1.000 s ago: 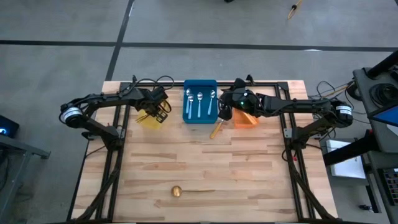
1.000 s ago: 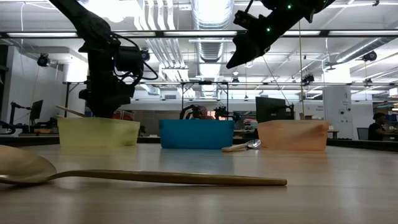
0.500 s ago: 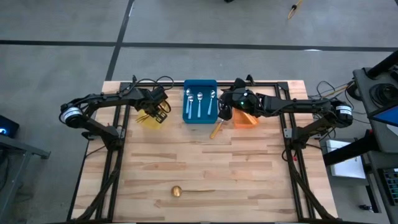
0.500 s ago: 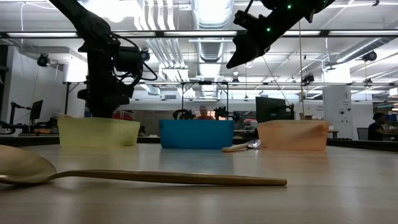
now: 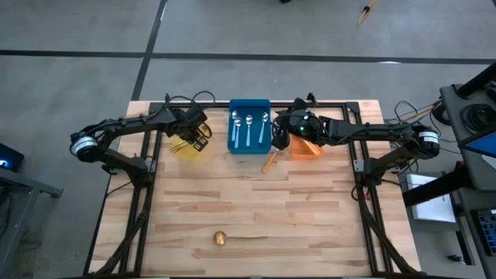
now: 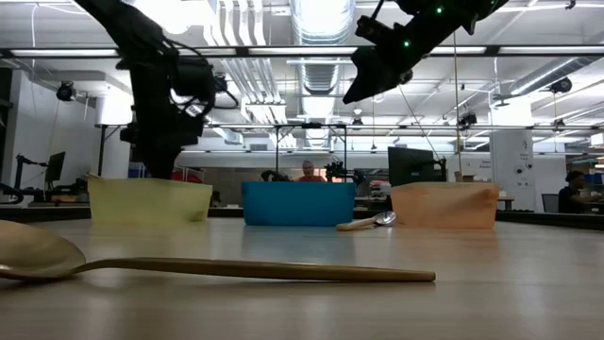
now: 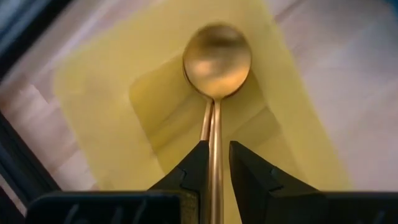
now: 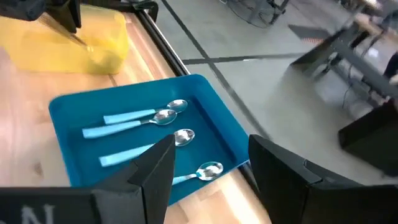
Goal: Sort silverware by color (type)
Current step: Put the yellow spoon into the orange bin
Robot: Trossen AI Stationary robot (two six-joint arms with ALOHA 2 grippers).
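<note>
Nearest the front edge of the counter (image 5: 310, 232), a lone gold spoon (image 5: 232, 238) lies unsorted, well apart from the bins. Farther back, an orange-handled spoon (image 5: 268, 161) rests on the counter between the blue bin (image 5: 234, 146) and the orange bin (image 5: 308, 153), also not yet put away. In the blue bin, four blue-handled spoons (image 8: 134, 116) already lie together.

Over the yellow bin (image 5: 182, 150), the left gripper (image 7: 215, 165) has its fingers (image 7: 196, 163) narrow around the handle of a gold spoon (image 7: 216, 62) whose bowl reaches into the bin; I cannot tell whether they grip it or have let go. The right gripper (image 8: 208, 163) hangs above the blue bin's near corner, fingers wide and empty.

Judging by this, sorting is well along (two spoons on the counter remain).
</note>
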